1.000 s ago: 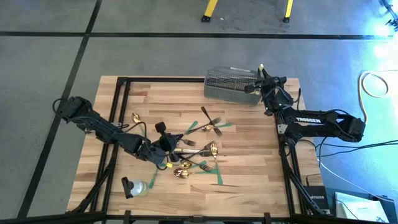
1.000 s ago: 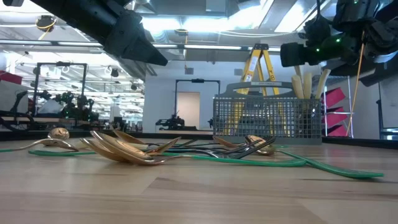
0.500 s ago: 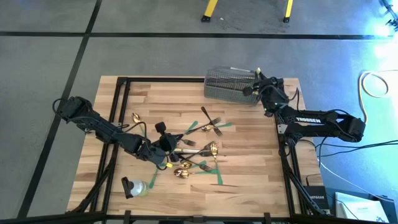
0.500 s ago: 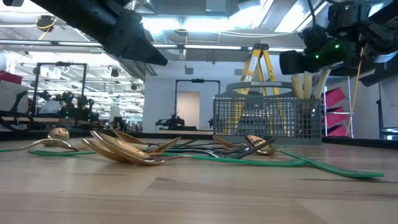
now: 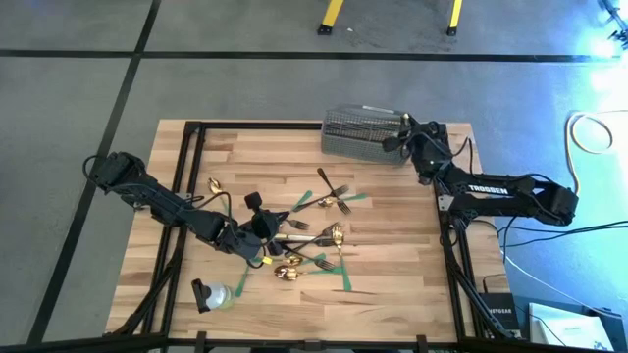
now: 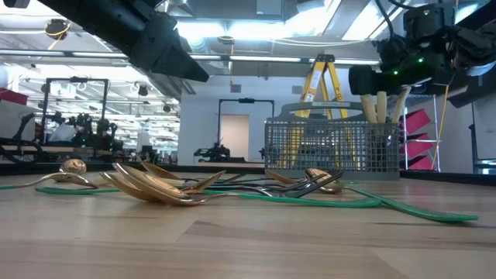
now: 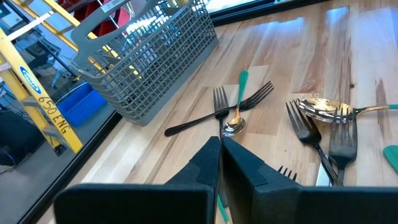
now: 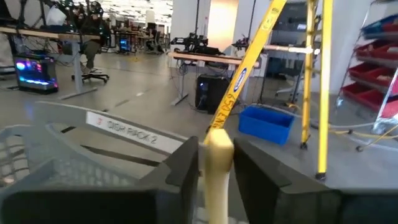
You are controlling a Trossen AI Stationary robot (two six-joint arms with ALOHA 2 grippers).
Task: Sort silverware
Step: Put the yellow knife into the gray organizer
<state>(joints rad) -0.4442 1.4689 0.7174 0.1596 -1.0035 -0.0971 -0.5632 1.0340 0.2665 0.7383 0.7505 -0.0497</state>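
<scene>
Tabletop (image 5: 392,255): pale wood planks inside a dark frame; carries everything listed below

Wire mesh basket (image 5: 361,135): grey, at the far edge of the tabletop, serving as the landmark here. In the low view cream knife handles stand upright in its compartment nearest the right arm

Left arm: reaches in well short of the basket, over the loose cutlery. Left tool (image 7: 221,152): fingers pressed together, nothing between them, hanging well above the pile

Right arm: reaches to the basket's corner. Right tool (image 8: 216,163): fingers on either side of a cream-handled knife (image 8: 217,168), over the basket; the jaws look slightly eased, and whether they grip or have let go cannot be told

Silverware, loose: dark forks (image 7: 217,118) crossed over a gold spoon (image 7: 234,124) a short way from the basket; further forks and gold spoons (image 5: 334,235) heaped farther from it, near the left tool; one gold spoon (image 5: 215,185) lies apart, farthest from the basket

Green handles: on gold spoons among the cutlery; part of the sort

Handling, as judged: pieces are light, rigid and smooth, likely to slip or pivot; best pinched across the handle near mid-length, clear of the overlapping tines
</scene>
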